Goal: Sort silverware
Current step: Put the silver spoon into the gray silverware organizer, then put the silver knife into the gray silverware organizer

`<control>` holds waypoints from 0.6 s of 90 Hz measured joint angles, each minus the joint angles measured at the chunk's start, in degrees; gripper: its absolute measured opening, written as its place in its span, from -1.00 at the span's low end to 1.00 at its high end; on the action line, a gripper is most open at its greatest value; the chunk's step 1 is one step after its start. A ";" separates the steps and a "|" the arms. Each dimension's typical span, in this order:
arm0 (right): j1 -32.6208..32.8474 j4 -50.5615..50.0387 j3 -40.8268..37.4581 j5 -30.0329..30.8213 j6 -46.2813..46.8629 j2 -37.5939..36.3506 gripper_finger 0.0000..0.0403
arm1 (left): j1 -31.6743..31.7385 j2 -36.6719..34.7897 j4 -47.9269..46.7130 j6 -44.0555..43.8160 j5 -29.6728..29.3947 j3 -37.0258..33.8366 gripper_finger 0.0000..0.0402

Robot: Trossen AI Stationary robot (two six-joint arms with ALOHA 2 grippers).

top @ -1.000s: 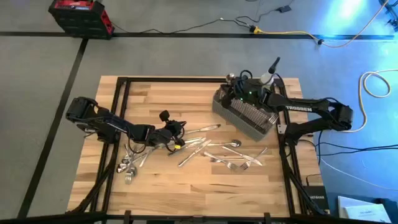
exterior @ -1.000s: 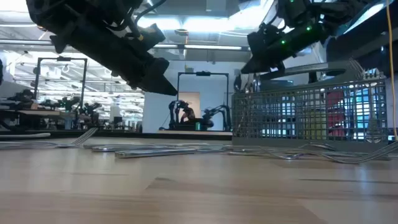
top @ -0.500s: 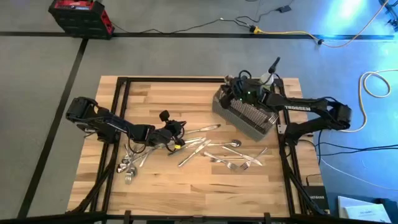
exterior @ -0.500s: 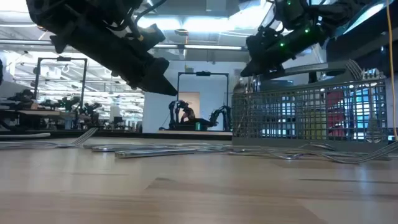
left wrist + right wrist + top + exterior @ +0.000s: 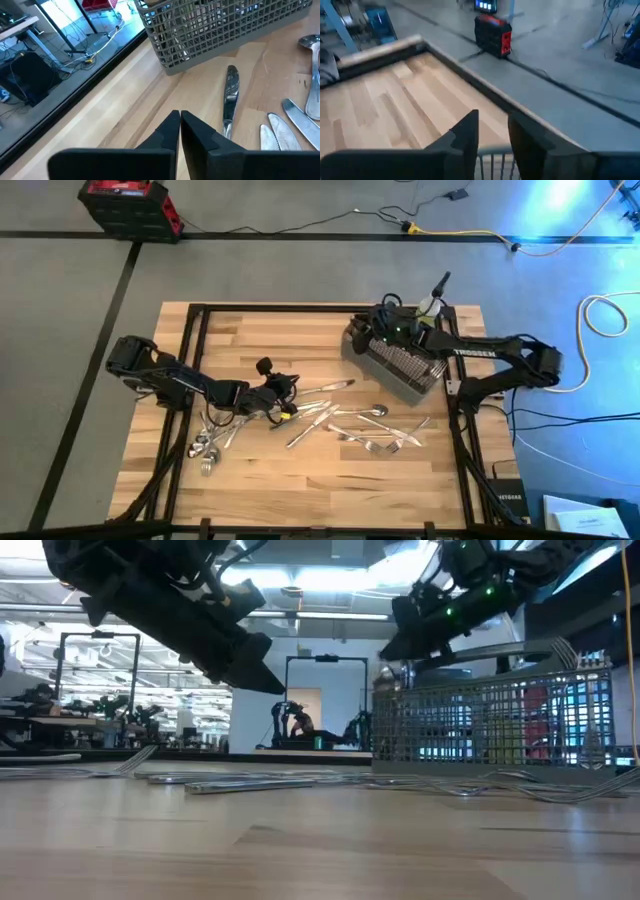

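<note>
While most of the slim shiny silver-coloured forks, spoons and knives (image 5: 345, 420) lie scattered flat on the pale wooden plank table (image 5: 280, 340), a small clump sits at the left near the front edge and the rest spread across the middle toward the right. Over the middle-left, the left gripper (image 5: 283, 387) hangs just above the wood with its dark fingers (image 5: 170, 131) pressed together and nothing between them. Just ahead of it and slightly to one side lies a silver table knife (image 5: 230, 100), its long axis running roughly along the gripper's line of reach toward the gray rectangular wire-mesh basket (image 5: 395, 362); this arm looks clearly the nearer one for that piece. Farther right, the right gripper (image 5: 492, 132) hovers over the basket's far rim, fingers parted and empty.
</note>
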 joint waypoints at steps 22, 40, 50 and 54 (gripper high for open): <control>0.06 3.28 0.05 -4.17 2.14 -5.56 -0.46 | 1.08 1.32 -1.35 -0.71 10.81 0.00 -1.00; 2.94 2.84 0.04 -10.76 4.61 -9.71 -0.46 | 2.34 3.75 -0.95 -3.27 16.32 0.03 -0.92; 7.32 1.67 0.09 -11.10 4.20 -10.06 -0.46 | 1.61 4.31 -0.43 -3.65 18.63 0.46 -0.76; 9.36 0.54 0.09 -11.09 3.14 -10.04 -0.46 | 1.05 4.31 -0.02 -3.40 19.58 0.42 -0.68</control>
